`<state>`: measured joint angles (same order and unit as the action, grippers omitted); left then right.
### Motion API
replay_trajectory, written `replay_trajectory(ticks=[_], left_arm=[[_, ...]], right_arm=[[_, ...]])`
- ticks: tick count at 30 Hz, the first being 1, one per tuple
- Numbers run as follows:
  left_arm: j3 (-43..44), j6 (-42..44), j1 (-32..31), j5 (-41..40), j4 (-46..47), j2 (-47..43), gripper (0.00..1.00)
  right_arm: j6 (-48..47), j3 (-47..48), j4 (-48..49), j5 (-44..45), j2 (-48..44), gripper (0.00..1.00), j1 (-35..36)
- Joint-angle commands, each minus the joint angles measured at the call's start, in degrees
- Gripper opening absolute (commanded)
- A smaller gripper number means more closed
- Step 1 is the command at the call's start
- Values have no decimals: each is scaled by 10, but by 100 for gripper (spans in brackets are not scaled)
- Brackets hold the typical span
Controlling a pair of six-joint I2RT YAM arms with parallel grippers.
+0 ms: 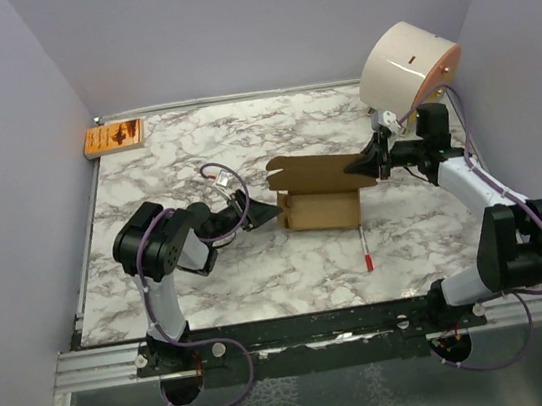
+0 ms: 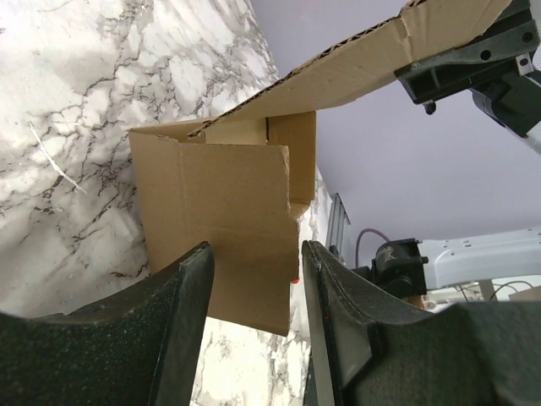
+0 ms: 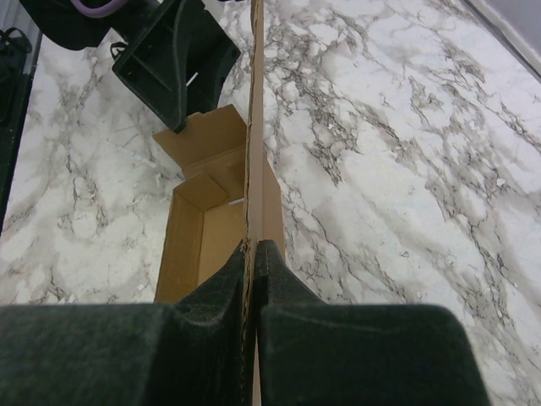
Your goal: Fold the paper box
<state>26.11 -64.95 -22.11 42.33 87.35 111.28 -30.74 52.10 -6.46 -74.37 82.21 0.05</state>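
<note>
The paper box [image 1: 320, 208] is plain brown cardboard, standing as an open carton in the middle of the marble table, with its long lid flap [image 1: 312, 171] raised. My right gripper [image 1: 365, 165] is shut on the right end of that lid flap; the right wrist view shows the flap's edge [image 3: 255, 127] pinched between the fingers. My left gripper [image 1: 270, 211] is open at the box's left end. In the left wrist view the box's end panel [image 2: 224, 220] stands just beyond the fingertips [image 2: 201, 262], not between them.
A big white cylinder [image 1: 406, 65] stands at the back right, close behind my right arm. A small orange packet [image 1: 114, 137] lies at the back left corner. A thin white stick with a red tip [image 1: 365, 249] lies in front of the box. Purple walls enclose the table.
</note>
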Motion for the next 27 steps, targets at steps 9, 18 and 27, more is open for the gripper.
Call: replay_trajectory(ticks=[9,18,27], left_arm=[[7,-38,2,22,148,-14,44],[9,-56,2,6,148,-39,51],[20,-71,2,4,149,-26,36]], right_arm=[[-8,14,-13,12,11,1,0],[-10,16,-15,12,12,1,0],[-12,17,-18,13,12,1,0]])
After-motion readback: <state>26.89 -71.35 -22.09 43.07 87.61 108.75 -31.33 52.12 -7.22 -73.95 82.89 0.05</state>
